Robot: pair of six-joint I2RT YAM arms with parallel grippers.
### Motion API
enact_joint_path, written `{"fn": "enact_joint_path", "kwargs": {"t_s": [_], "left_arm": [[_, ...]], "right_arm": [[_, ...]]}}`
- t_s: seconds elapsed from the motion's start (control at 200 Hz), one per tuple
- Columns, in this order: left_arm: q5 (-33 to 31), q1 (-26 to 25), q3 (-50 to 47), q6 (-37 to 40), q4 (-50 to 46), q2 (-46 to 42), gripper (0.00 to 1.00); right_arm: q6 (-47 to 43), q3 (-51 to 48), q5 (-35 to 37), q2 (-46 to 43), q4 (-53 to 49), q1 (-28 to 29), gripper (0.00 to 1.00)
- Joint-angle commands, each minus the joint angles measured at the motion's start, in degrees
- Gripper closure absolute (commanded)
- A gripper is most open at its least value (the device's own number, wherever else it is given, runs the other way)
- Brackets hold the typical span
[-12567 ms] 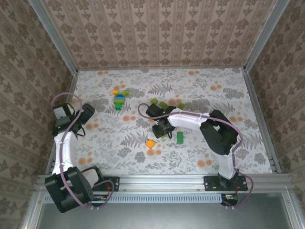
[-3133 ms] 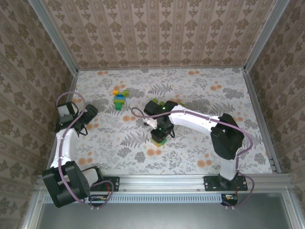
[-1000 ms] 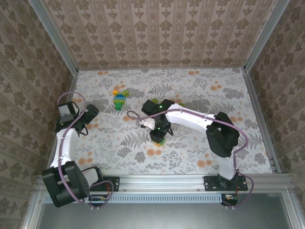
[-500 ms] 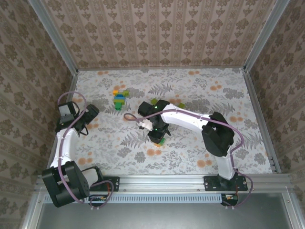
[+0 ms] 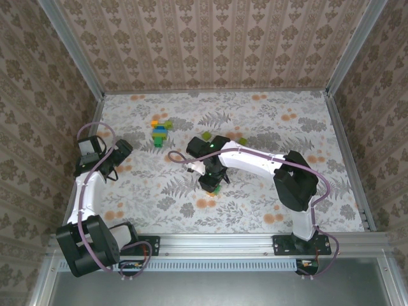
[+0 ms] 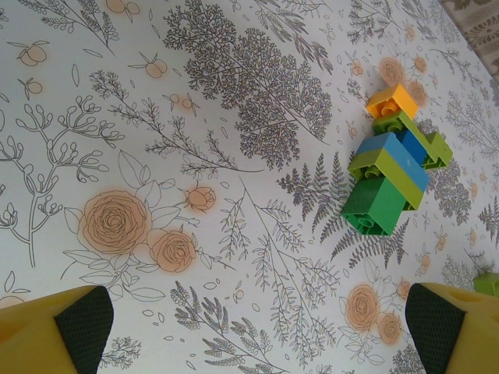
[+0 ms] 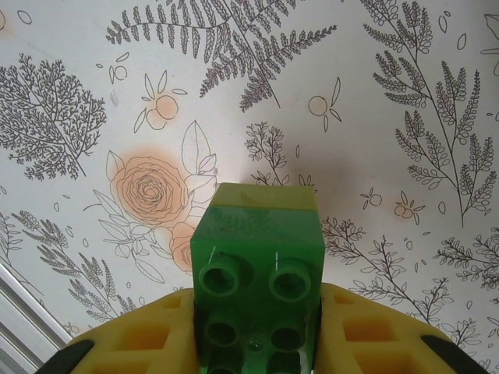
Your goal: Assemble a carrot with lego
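My right gripper, clamped on the dark green brick, lies nearer the lime brick at 1 o'clock than my spread-apart left gripper.

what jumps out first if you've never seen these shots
The dark green brick clamped in the right tool, near the middle of the flowered table. Next, the small build of yellow, green and blue bricks lying farther back on the left, ahead of the open left tool.
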Motion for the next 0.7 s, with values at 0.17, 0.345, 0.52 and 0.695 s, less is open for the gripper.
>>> {"fn": "enact_joint_path", "kwargs": {"t_s": [0.17,0.345,0.52,0.695], "left_arm": [[-0.4,-0.4,1.7,1.1,-0.2,0.8,0.00],[-0.3,-0.4,1.7,1.2,-0.2,0.7,0.00],[-0.4,-0.5,1.6,1.1,-0.2,0.5,0.00],[-0.4,-0.5,1.6,1.1,-0.2,0.5,0.00]], "right_arm": [[6.0,-1.2,2.0,0.5,-1.2,0.3,0.77],[10.1,2.5,2.5,-2.9,-0.3,-0.2,0.77],[11.6,3.4,2.2,-2.2,0.1,0.0,0.77],[13.1,2.8,1.6,-2.3,2.2,0.1,0.77]]}}
